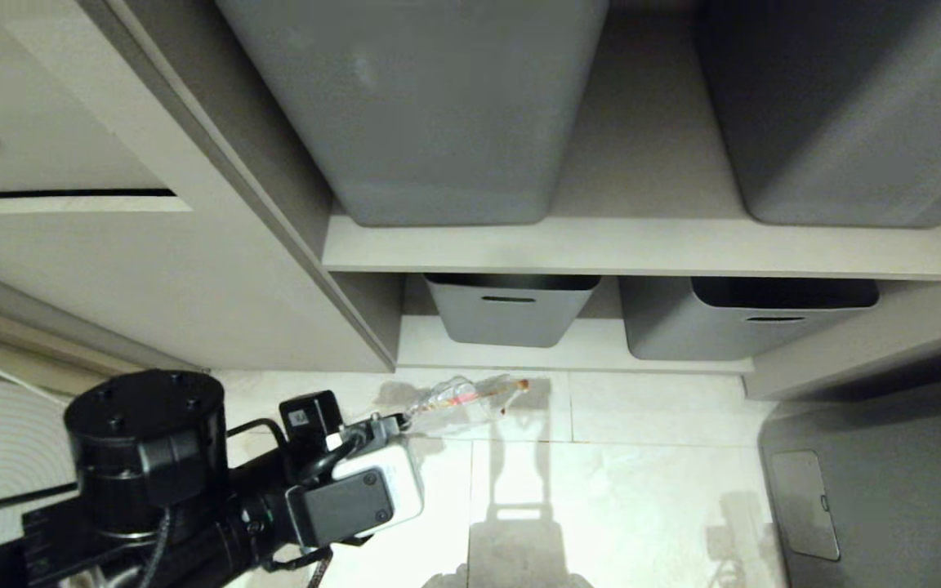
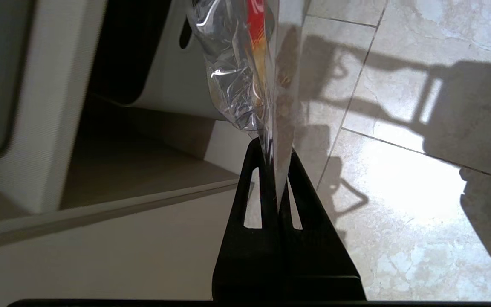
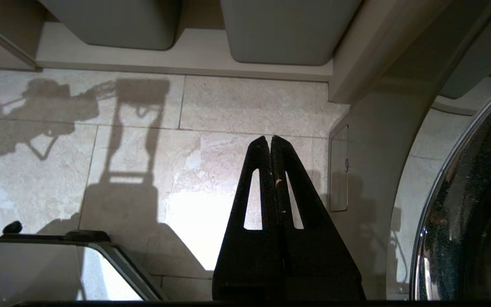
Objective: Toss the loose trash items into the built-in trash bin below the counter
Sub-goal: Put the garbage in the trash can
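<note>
Left end effector (image 2: pixel 276 164) clamped, arm reaching low; right end effector (image 3: pixel 271 143) pressed together.

The head view looks steeply down from above onto the tiled floor (image 1: pixel 642 457), with the grey tubs (image 1: pixel 511 314) on the shelves at twelve o'clock. Each wrist view looks along its own black gripper, low and close to that floor; all three share tiles and tubs.

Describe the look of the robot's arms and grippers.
The left arm is black, with a round bolted joint cap, loose black cables, and a white-and-grey camera box at the wrist. The left gripper and the right gripper both have matte black, tapering wedge-shaped fingers, each pierced by a narrow triangular slot.
</note>
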Controlling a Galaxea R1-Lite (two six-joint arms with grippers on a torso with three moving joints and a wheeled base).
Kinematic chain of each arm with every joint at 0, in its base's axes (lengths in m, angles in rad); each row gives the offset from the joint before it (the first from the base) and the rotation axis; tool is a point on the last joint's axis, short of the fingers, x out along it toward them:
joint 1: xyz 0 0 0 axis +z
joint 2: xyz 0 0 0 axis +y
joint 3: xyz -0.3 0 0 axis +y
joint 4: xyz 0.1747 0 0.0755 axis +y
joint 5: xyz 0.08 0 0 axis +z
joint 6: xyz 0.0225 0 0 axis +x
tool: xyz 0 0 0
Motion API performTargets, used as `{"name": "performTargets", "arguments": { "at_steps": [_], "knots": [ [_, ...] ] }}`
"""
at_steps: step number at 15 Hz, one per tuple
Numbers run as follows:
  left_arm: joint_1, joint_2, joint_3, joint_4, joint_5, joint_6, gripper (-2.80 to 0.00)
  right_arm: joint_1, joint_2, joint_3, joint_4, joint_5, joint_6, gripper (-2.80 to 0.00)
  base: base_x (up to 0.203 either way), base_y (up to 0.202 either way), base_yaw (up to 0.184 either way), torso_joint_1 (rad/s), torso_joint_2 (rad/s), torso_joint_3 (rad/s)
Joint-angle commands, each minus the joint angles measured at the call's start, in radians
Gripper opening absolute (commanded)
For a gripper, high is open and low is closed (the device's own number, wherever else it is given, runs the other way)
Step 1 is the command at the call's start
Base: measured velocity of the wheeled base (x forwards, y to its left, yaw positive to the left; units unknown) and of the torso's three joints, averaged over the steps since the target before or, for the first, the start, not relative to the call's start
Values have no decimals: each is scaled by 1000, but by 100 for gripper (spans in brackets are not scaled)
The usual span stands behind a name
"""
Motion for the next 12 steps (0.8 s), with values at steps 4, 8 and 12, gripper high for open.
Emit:
{"name": "performTargets", "arguments": {
  "at_steps": [4,8,12],
  "knots": [
    [0,-115,40,47,4,4,-280,0,-1,0,-1,0,0,-280,0,0,0,2,5,210],
    [1,-162,39,74,44,-9,-280,0,-2,0,-1,0,0,-280,0,0,0,3,3,198],
    [6,-159,38,72,46,-16,-280,0,-2,0,-1,0,0,-280,0,0,0,3,1,206]
  ]
}}
